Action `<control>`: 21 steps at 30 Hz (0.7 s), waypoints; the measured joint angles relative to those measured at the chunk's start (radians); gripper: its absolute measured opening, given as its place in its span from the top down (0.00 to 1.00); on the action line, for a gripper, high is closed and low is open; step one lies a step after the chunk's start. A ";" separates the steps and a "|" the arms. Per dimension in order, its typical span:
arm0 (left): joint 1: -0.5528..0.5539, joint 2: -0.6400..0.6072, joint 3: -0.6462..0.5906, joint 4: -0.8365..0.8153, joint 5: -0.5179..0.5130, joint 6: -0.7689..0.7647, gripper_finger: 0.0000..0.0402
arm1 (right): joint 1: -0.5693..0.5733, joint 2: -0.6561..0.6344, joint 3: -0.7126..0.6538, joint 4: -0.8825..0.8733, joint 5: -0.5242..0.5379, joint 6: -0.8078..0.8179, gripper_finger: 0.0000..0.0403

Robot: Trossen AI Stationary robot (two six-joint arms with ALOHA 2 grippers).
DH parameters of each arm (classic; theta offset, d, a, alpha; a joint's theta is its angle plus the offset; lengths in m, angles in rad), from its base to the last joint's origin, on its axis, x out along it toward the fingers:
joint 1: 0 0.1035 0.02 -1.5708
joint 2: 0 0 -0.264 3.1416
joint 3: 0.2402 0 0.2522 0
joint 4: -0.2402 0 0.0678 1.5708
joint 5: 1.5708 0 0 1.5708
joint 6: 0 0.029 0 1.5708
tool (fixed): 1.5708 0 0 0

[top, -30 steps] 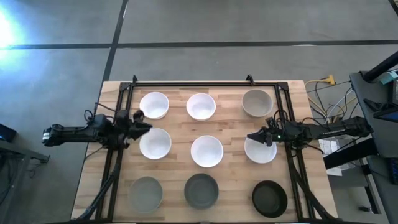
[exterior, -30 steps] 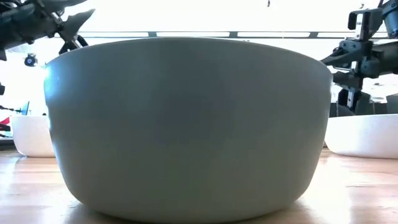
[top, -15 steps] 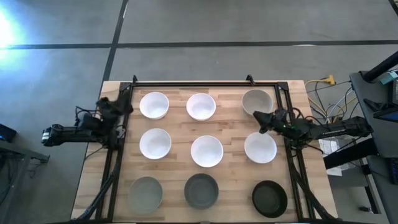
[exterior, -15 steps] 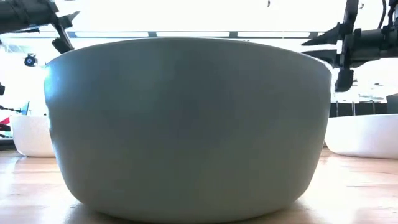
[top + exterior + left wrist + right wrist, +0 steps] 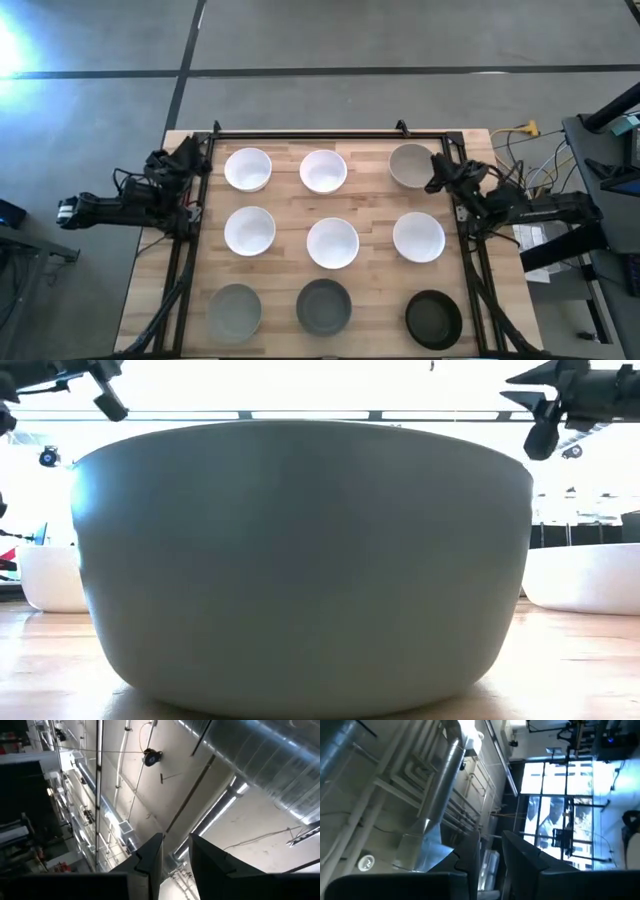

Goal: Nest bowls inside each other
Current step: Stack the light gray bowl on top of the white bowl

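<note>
Nine bowls stand upright on their bases in three rows on the table in the high view. The far row has white [image 5: 248, 168], white [image 5: 323, 171] and beige-grey [image 5: 412, 165]. Three white bowls [image 5: 332, 243] make the middle row. The near row has grey [image 5: 234, 309], grey [image 5: 324, 305] and black [image 5: 433, 319]. My left gripper [image 5: 190, 152] hangs at the table's left edge beside the far-left white bowl, tipped upward, with a narrow gap between its fingers [image 5: 176, 842]. My right gripper [image 5: 436, 174] hangs by the beige-grey bowl's right rim, also tipped up and narrowly open [image 5: 490, 840]. Neither holds anything.
A black metal frame [image 5: 320, 134] runs along the table's far edge and down both sides. In the low view a grey bowl [image 5: 300, 560] fills most of the picture, with white bowls [image 5: 50, 575] [image 5: 585, 575] on either side. Cables [image 5: 530, 140] lie off the table's right edge.
Both grippers have drawn back from above the middle row toward the far edge and their own sides of the table. They have risen and tipped upward. No bowl has moved.
</note>
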 joint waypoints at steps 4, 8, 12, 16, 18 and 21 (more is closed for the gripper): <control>0.000 0.100 0.097 0.005 0.025 -0.051 0.80 | -0.004 0.049 0.124 0.000 -0.001 -0.155 0.80; 0.000 0.192 0.202 0.005 0.044 0.146 0.80 | -0.003 0.126 0.286 -0.001 -0.007 -0.429 0.80; 0.000 0.242 0.304 0.006 0.045 0.292 0.80 | -0.003 0.213 0.447 0.000 -0.044 -0.651 0.80; 0.000 0.259 0.386 -0.001 0.102 0.412 0.80 | -0.003 0.300 0.585 -0.017 -0.089 -0.817 0.80; 0.000 0.265 0.426 -0.058 0.137 0.448 0.80 | -0.003 0.338 0.651 -0.068 -0.091 -0.866 0.80; 0.000 0.255 0.499 -0.275 0.148 0.477 0.80 | -0.003 0.391 0.745 -0.191 -0.090 -0.910 0.80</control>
